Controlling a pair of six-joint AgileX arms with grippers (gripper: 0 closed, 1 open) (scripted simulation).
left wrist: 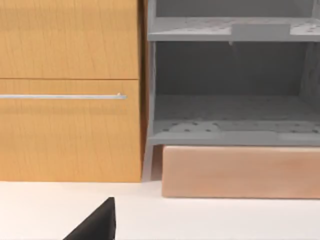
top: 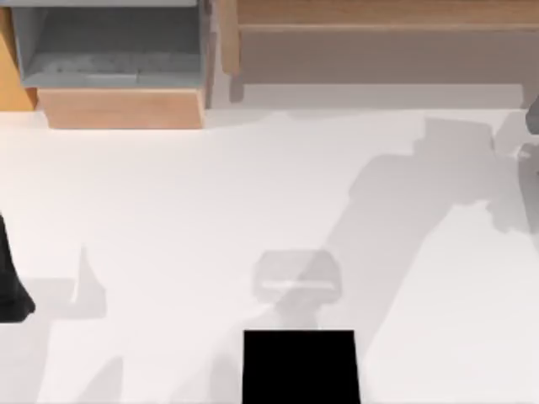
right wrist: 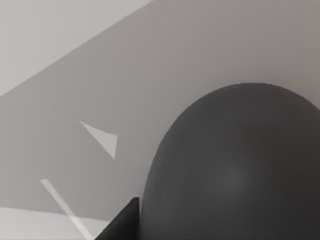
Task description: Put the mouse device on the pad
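The mouse [right wrist: 235, 165] is a dark grey rounded body very close in the right wrist view, above the shaded white table. My right gripper [right wrist: 220, 235] is shut on it, with one black fingertip [right wrist: 125, 224] showing beside it. The pad [top: 300, 367] is a flat black rectangle at the table's front edge, centre. A soft shadow [top: 296, 278] lies on the table just behind the pad. A grey part of my right arm [top: 532, 122] shows at the far right edge. My left arm [top: 12, 282] is parked at the left edge.
A wooden cabinet with a grey open shelf [top: 109, 50] stands at the back left, and a wooden drawer front [left wrist: 240, 170] juts out under it. A long wooden ledge [top: 379, 21] runs along the back. A broad arm shadow crosses the white table [top: 168, 210].
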